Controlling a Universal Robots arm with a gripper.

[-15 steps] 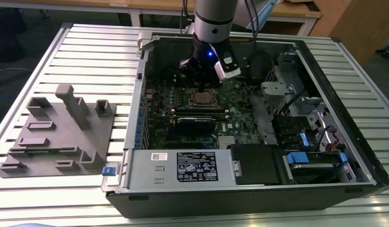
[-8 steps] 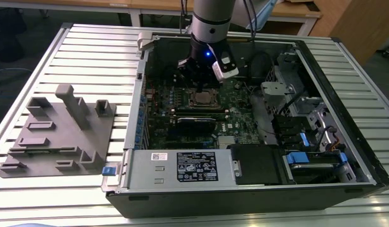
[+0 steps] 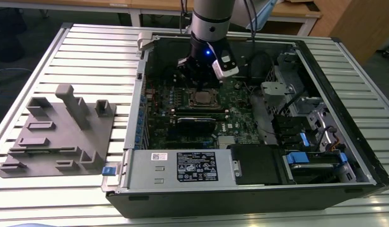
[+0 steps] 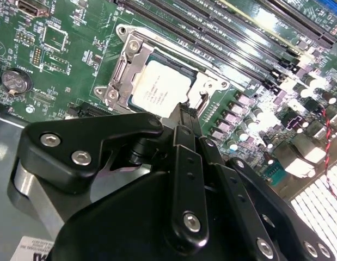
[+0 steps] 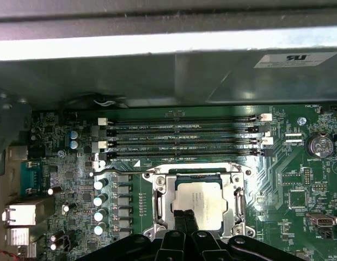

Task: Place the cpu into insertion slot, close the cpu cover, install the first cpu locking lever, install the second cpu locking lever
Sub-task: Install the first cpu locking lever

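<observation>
The cpu (image 4: 160, 87) (image 5: 203, 201), a pale silver square, lies flat in the insertion slot (image 3: 203, 98) on the green motherboard (image 3: 181, 137). Over its edges rests the silvery cpu cover (image 4: 120, 76) (image 5: 163, 202), with the chip showing through the window. My gripper (image 3: 199, 86) (image 4: 185, 113) (image 5: 184, 217) hangs just above one edge of the socket, its two black fingers pressed together, and their tips hide that edge of the cover. Whether the tips touch a locking lever cannot be told.
The motherboard sits in an open computer case (image 3: 345, 94) on a slatted table. Long black memory slots (image 5: 184, 138) run beside the socket, a black card (image 3: 197, 124) lies on its other side, and capacitors (image 5: 101, 201) stand close by. A grey fixture block (image 3: 56, 132) stands at the exterior view's left.
</observation>
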